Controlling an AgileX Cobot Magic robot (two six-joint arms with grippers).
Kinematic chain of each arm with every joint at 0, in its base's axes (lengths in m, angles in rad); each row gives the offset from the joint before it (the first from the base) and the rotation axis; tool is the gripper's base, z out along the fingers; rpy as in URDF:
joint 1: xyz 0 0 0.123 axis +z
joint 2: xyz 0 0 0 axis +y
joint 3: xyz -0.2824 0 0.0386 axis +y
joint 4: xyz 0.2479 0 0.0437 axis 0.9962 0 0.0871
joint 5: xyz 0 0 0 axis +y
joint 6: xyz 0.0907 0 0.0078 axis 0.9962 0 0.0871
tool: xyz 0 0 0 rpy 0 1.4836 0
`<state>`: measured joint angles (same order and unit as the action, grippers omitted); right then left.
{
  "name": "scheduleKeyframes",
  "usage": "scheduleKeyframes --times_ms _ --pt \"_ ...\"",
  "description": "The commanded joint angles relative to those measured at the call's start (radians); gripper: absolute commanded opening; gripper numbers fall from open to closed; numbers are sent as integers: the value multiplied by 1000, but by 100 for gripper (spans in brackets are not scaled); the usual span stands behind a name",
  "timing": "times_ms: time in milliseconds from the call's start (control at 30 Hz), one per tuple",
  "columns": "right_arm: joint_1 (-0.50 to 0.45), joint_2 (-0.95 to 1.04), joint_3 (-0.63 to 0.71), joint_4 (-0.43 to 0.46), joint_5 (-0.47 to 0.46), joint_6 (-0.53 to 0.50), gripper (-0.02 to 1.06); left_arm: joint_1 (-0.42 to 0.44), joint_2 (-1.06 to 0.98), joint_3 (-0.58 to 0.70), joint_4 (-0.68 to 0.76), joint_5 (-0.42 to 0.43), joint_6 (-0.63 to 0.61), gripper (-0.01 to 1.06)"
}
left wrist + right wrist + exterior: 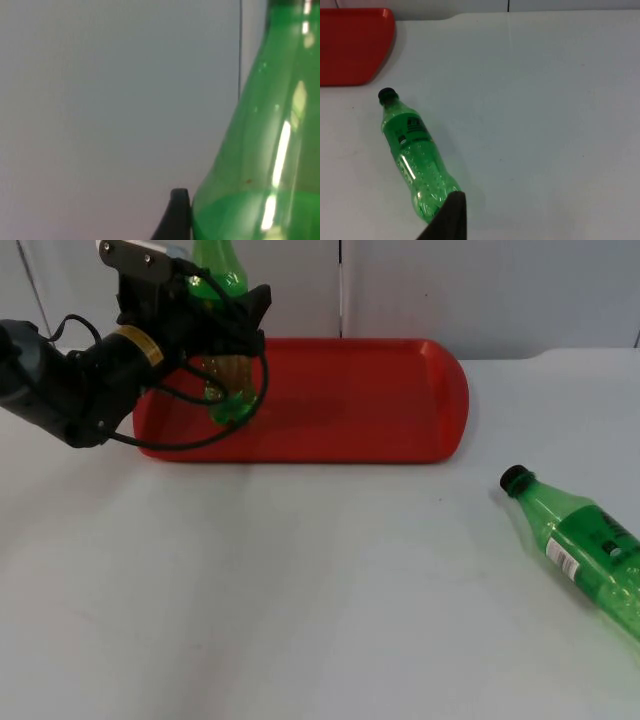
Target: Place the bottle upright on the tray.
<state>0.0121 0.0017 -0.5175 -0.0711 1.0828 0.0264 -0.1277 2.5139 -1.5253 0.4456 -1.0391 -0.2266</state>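
Over the left end of the red tray [400, 400] we see the left claw [225, 335] opening around a green bottle [222, 280], upright with its base at or just above the tray floor; which, we cannot tell. A second green bottle [590, 545] lies on its side on the white counter [300, 590], well apart from the tray, cap toward it. The right claw [447, 220] waits above that bottle's base; its fingers stand apart. We judge these bottles light, thin-walled and smooth, so they may dent or slip; a hold across the stiffer mid-body, near the label, seems safest, with gentle release since an empty bottle tips easily
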Motion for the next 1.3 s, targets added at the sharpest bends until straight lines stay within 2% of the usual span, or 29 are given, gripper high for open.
scheduleKeyframes --times_ms 0,33,67,133,167,400,633,967,1267 --pt "-8 -2 1 -2 -6 0 105 1 -2 -6 16 -23 -11 76" --pt "-8 -2 1 -2 -6 0 105 1 -2 -6 16 -23 -11 86" --pt "-8 -2 1 -2 -6 0 105 1 -2 -6 16 -23 -11 86" --pt "-8 -2 1 -2 -6 0 105 1 -2 -6 16 -23 -11 103" --pt "-8 -2 1 -2 -6 0 105 1 -2 -6 16 -23 -12 105" --pt "-8 -2 1 -2 -6 0 105 1 -2 -4 67 -23 -13 105" --pt "-8 -2 1 -2 -6 0 105 22 -2 -2 72 -7 -97 105" --pt "-8 -2 1 -2 -6 0 105 58 -40 101 147 -43 -92 105" --pt "-8 -2 1 -2 -6 0 105 70 -120 247 141 -50 -44 105"
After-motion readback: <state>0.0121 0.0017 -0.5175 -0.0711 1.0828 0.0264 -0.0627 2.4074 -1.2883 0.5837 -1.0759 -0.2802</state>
